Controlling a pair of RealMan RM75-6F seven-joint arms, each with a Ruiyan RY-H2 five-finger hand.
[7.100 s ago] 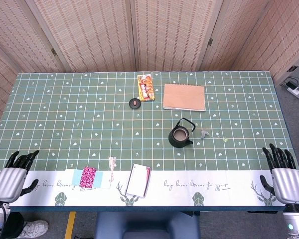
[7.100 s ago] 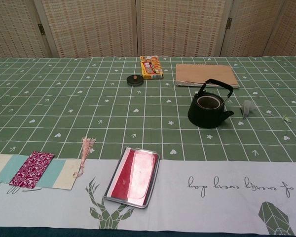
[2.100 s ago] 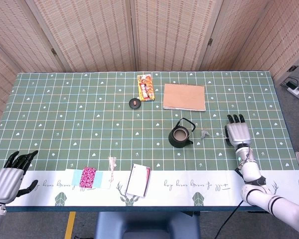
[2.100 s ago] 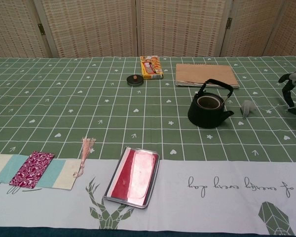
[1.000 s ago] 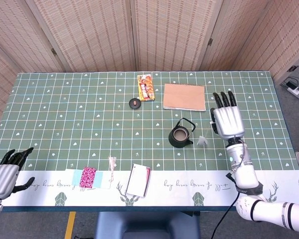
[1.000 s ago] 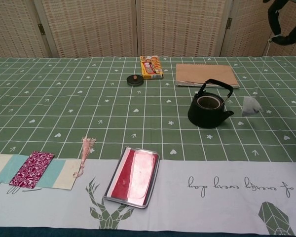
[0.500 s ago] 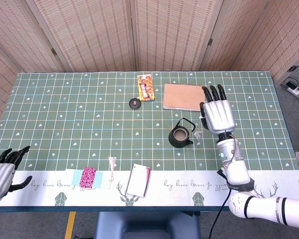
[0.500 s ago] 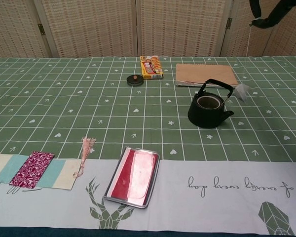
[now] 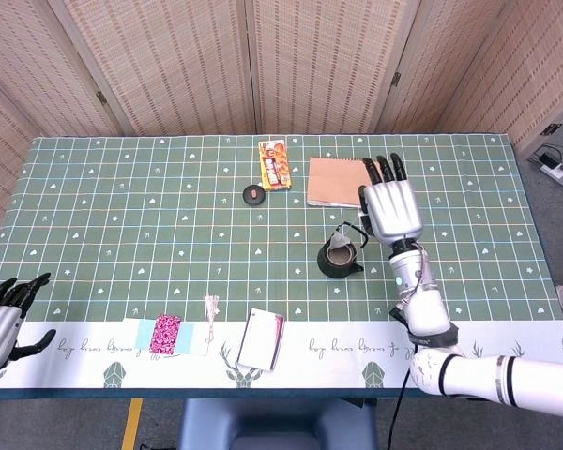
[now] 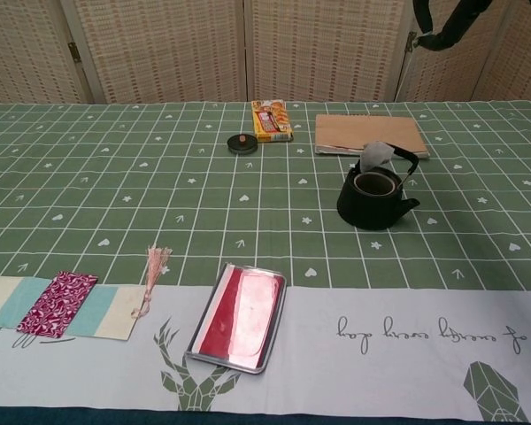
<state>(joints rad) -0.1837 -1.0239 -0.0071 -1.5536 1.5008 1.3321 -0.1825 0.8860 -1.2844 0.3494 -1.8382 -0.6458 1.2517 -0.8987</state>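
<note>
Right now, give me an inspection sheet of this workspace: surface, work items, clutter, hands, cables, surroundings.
Surface: table under a green grid cloth with a white printed front band.
Work items: black teapot, lid off; tea bag hangs on its string just above the pot's mouth.
Clutter: lid, snack box, notebook, flat red-and-white case, bookmark with tassel.
Hands: right hand raised over the teapot, pinching the string; left hand low at the table's near corner, fingers apart, holding nothing.
Cables: power strip with cable on the floor beside the table.
Surroundings: woven folding screens behind the table; grey floor.
</note>
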